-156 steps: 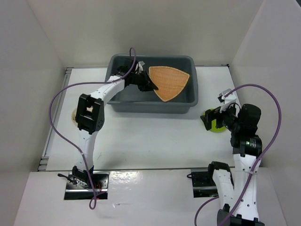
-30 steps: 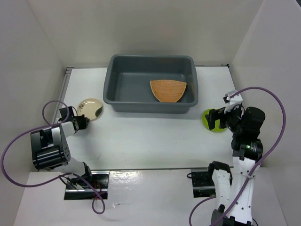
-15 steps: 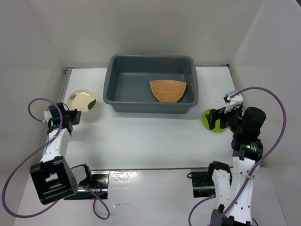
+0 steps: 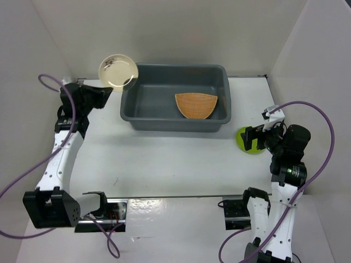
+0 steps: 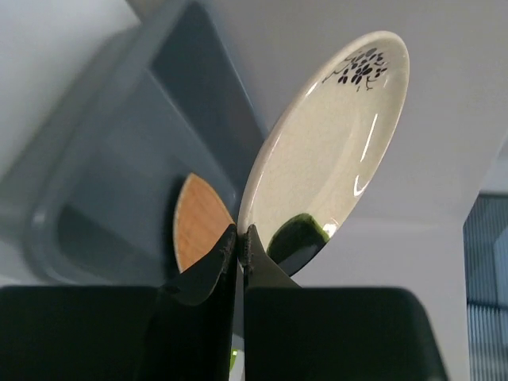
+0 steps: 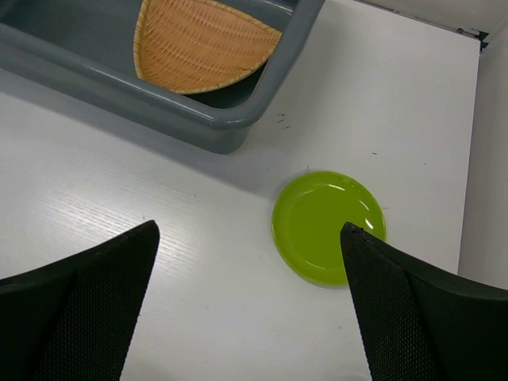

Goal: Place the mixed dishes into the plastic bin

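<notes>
1. Top external view: you are watching the left gripper (image 4: 109,89) holding the cream saucer (image 4: 118,70) aloft at the far-left corner of the plastic bin (image 4: 175,125).
2. Left wrist view: its jaws are clamping the saucer's lower rim, the saucer standing tilted on edge.
3. The orange woven plate (image 4: 196,105) is lying inside the bin.
4. The right gripper (image 6: 248,230) is hovering, jaws apart, above the lime-green plate (image 6: 328,226) resting on the table (image 6: 159,262) near the bin.

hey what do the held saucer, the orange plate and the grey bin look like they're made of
Cream saucer: probably glazed ceramic or melamine; glossy, with sharp reflections. Orange plate: woven fibre, perhaps bamboo; fine matte weave shows. Grey bin: moulded plastic by its smooth, dull sheen and rounded rim.
</notes>
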Robot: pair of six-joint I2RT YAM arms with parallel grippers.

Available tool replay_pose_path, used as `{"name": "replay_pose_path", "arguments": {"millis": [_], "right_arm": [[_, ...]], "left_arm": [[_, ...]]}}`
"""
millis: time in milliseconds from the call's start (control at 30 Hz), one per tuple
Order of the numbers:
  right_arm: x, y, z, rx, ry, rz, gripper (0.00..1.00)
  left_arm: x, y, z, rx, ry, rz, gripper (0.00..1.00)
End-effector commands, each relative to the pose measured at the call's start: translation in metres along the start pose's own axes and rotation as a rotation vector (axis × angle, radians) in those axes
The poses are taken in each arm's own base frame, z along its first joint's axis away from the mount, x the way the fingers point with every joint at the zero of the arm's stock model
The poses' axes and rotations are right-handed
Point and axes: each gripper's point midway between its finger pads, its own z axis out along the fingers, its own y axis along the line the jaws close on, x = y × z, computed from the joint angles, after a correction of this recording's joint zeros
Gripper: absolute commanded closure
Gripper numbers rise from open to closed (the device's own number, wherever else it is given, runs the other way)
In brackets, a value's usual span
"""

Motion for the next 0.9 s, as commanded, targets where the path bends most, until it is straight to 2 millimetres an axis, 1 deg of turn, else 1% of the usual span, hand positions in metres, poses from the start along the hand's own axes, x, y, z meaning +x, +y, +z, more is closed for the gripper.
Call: {"name": "replay_pose_path", "arguments": {"millis": [0,33,67,100,133,167,200,267,300,333,367,400,433,467,500,533,567,600,633,667,700,733,767,800,833,867], "right_arm": [[-0.008,-0.006,-0.001,0.026,-0.032,-0.006,0.01],[-0.008,-0.006,-0.001,0.026,-0.032,-0.006,0.01],[-0.008,-0.006,-0.001,0.026,-0.032,-0.006,0.01],[-0.008,-0.006,-0.001,0.026,-0.032,-0.006,0.01],[-0.008,-0.006,-0.001,0.026,-0.032,-0.006,0.01],[-0.009,-0.005,-0.003,0.028,-0.039,-0.011,0.01],[-0.009,-0.005,-0.003,0.028,-0.039,-0.011,0.01],[-0.010,-0.006,-0.005,0.039,-0.045,-0.013,0.01],[-0.010,-0.006,-0.005,0.039,-0.045,-0.013,0.01],[-0.012,-0.006,-0.007,0.041,-0.053,-0.018,0.01],[-0.012,-0.006,-0.007,0.041,-0.053,-0.018,0.01],[-0.013,-0.005,-0.009,0.044,-0.060,-0.023,0.01],[-0.013,-0.005,-0.009,0.044,-0.060,-0.023,0.01],[-0.013,-0.005,-0.009,0.044,-0.060,-0.023,0.01],[-0.013,-0.005,-0.009,0.044,-0.060,-0.023,0.01],[-0.013,-0.005,-0.009,0.044,-0.060,-0.023,0.01],[-0.013,-0.003,-0.009,0.035,-0.063,-0.023,0.01],[-0.010,-0.003,-0.007,0.033,-0.055,-0.018,0.01],[-0.010,-0.003,-0.007,0.033,-0.055,-0.018,0.01],[-0.012,-0.002,-0.009,0.035,-0.064,-0.024,0.01],[-0.012,-0.002,-0.009,0.035,-0.064,-0.024,0.01],[-0.012,-0.002,-0.009,0.035,-0.064,-0.024,0.01],[-0.012,-0.002,-0.009,0.035,-0.064,-0.024,0.01],[-0.012,-0.002,-0.009,0.035,-0.064,-0.024,0.01],[-0.012,-0.002,-0.009,0.035,-0.064,-0.024,0.01],[-0.012,-0.002,-0.009,0.035,-0.064,-0.024,0.01]], "left_arm": [[0.036,-0.031,0.023,0.064,0.137,0.087,1.00],[0.048,-0.038,0.031,0.073,0.177,0.106,1.00],[0.070,-0.065,0.033,0.130,0.240,0.160,1.00],[0.093,-0.064,0.039,0.117,0.334,0.180,1.00],[0.117,-0.048,0.064,0.073,0.414,0.194,1.00],[0.144,-0.047,0.067,0.072,0.494,0.225,1.00],[0.161,-0.050,0.081,0.077,0.546,0.228,1.00],[0.186,-0.042,0.087,0.050,0.614,0.263,1.00],[0.205,-0.036,0.095,0.038,0.649,0.270,1.00],[0.209,-0.038,0.099,0.034,0.651,0.287,1.00],[0.216,-0.033,0.102,0.013,0.668,0.287,1.00],[0.226,-0.018,0.111,-0.018,0.691,0.297,1.00],[0.234,-0.025,0.112,-0.003,0.711,0.315,1.00],[0.241,-0.017,0.114,-0.031,0.733,0.323,1.00],[0.254,-0.002,0.121,-0.060,0.764,0.345,1.00],[0.255,0.004,0.127,-0.084,0.760,0.346,1.00],[0.267,0.013,0.131,-0.100,0.780,0.350,1.00],[0.268,0.014,0.135,-0.102,0.781,0.350,1.00],[0.275,0.017,0.137,-0.104,0.792,0.354,1.00],[0.286,0.029,0.142,-0.124,0.812,0.365,1.00],[0.288,0.025,0.146,-0.107,0.820,0.362,1.00],[0.296,0.029,0.147,-0.119,0.835,0.365,1.00],[0.306,0.038,0.151,-0.133,0.852,0.369,1.00],[0.307,0.042,0.156,-0.142,0.845,0.372,1.00],[0.313,0.041,0.157,-0.135,0.851,0.376,1.00],[0.320,0.053,0.162,-0.154,0.872,0.370,1.00]]}}
